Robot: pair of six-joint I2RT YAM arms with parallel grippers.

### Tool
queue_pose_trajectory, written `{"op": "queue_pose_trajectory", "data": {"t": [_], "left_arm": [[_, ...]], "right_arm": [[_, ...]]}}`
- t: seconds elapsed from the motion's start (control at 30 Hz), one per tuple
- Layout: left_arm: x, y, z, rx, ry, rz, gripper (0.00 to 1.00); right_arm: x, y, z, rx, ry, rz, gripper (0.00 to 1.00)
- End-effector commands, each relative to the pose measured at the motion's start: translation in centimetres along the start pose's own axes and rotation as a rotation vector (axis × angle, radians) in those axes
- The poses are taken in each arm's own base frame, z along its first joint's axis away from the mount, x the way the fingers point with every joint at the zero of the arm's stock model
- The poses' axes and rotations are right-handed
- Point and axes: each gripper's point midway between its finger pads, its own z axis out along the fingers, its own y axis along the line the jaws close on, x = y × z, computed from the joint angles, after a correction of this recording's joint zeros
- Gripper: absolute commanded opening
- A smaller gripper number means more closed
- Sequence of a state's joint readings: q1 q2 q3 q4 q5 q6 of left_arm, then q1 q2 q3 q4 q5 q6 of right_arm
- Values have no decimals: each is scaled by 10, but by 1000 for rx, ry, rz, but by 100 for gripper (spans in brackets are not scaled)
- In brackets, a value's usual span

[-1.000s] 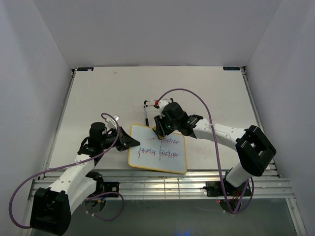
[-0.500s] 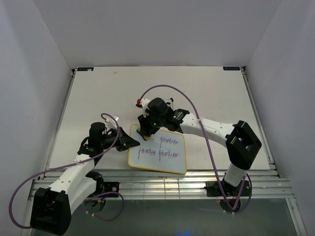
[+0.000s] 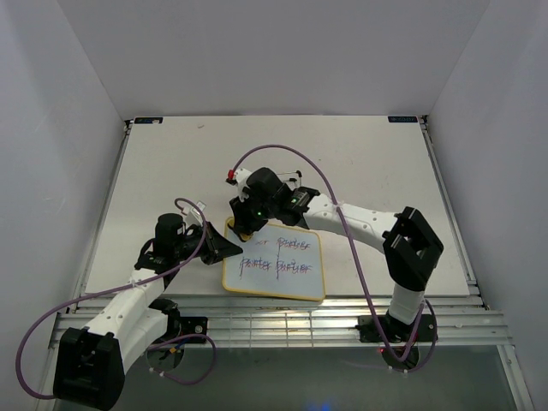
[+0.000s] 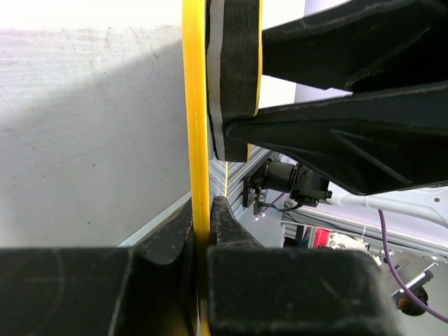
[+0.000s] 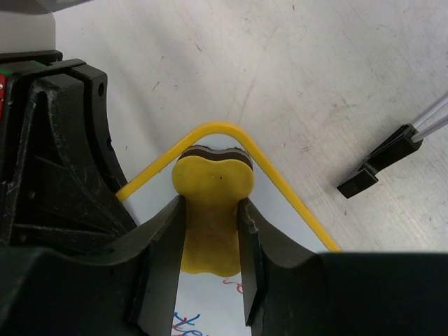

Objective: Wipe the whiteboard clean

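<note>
The whiteboard [image 3: 278, 267] is held up off the table, yellow-framed, with purple-red writing across its middle and right. My left gripper [image 3: 224, 248] is shut on the board's left edge; in the left wrist view the yellow frame [image 4: 199, 140] runs up between the fingers. My right gripper [image 3: 244, 228] is shut on the yellow bone-shaped eraser [image 5: 210, 210] and presses it on the board's far-left corner, just inside the rounded frame [image 5: 280, 185]. The eraser's dark pad also shows in the left wrist view [image 4: 234, 77]. Some writing [image 5: 231, 283] shows below the eraser.
The silver wire easel stand [image 3: 291, 178] lies on the table behind the board, partly hidden by my right arm; its foot shows in the right wrist view [image 5: 381, 162]. A slatted metal rail [image 3: 282, 321] runs along the table's near edge.
My right gripper has slid left with the eraser along the board's top edge, from the top middle to the top-left corner. The top-left writing looks fainter. The left arm has not moved.
</note>
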State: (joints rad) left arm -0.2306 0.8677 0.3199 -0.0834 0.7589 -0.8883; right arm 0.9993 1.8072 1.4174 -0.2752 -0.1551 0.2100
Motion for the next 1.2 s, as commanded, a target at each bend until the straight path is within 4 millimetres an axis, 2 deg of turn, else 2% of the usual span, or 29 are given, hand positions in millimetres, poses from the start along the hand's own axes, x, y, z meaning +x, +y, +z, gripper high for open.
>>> {"op": "queue_pose_trajectory", "data": {"t": [0.0, 0.07, 0.1, 0.17, 0.2, 0.27, 0.3, 0.4, 0.47, 0.6, 0.67, 0.73, 0.8, 0.83, 0.87, 0.97, 1.0, 1.1, 1.17], "left_arm": [[-17, -31, -2, 99, -63, 218, 0], [-18, -31, -3, 96, -70, 215, 0], [-19, -29, -2, 88, -77, 210, 0], [-20, -30, -3, 86, -88, 212, 0], [-21, -29, -3, 80, -93, 208, 0], [-22, -30, -4, 79, -99, 206, 0], [-22, -29, -4, 77, -104, 207, 0], [-22, -29, -4, 78, -106, 209, 0], [-21, -29, -4, 79, -102, 211, 0], [-19, -28, -3, 84, -94, 210, 0], [-19, -28, -4, 86, -96, 214, 0], [-19, -27, -4, 86, -96, 216, 0], [-19, -26, -4, 83, -99, 215, 0], [-19, -26, -4, 81, -102, 214, 0], [-20, -25, -3, 78, -104, 209, 0], [-19, -23, -3, 74, -107, 202, 0], [-20, -23, -3, 72, -111, 200, 0], [-20, -21, -3, 64, -113, 197, 0], [-22, -22, -4, 57, -125, 200, 0]], "right_arm": [[77, 4, 6, 4, 181, 27, 27], [86, -5, -1, 22, 176, 50, 27], [107, -13, -2, 38, 201, 67, 27], [114, -27, -11, 69, 188, 102, 27], [132, -36, -13, 89, 212, 121, 27], [138, -51, -22, 120, 199, 161, 27], [153, -58, -25, 132, 215, 178, 27], [160, -72, -33, 157, 206, 211, 27], [160, -71, -32, 150, 207, 210, 27], [145, -58, -27, 99, 183, 207, 25], [128, -44, -23, 68, 152, 188, 25], [107, -20, -18, 12, 117, 162, 25], [93, -2, -14, -23, 99, 142, 25], [91, 12, -9, -46, 106, 121, 25], [73, 22, -8, -67, 76, 106, 25], [66, 41, 3, -94, 93, 80, 25], [54, 48, 4, -106, 82, 70, 25], [50, 55, 13, -116, 96, 55, 25], [56, 47, 18, -93, 109, 59, 25]]}}
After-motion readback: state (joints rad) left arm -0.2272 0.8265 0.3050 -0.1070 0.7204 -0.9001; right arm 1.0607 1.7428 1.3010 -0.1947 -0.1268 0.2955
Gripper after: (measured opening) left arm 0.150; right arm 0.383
